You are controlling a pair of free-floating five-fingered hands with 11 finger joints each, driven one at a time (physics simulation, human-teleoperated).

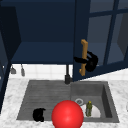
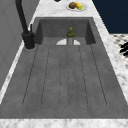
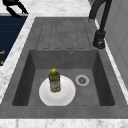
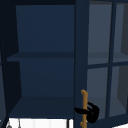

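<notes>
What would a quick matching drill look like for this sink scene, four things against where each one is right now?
Things:
1. right hand
2. left hand
3. green bottle with yellow cap
4. black curved faucet

Places:
A. standing on the round white plate in the basin
B. by the sink's front edge, over the ribbed drainboard
C. fingers curled round the wooden cabinet door handle
D. at the back rim of the sink

Pairs: 1-C, 2-B, 3-A, 4-D

The right hand [image 1: 90, 61] hangs high up, fingers curled and thumb stretched out leftward. The left hand [image 1: 38, 114] floats low, fingers curled loosely downward.
</notes>
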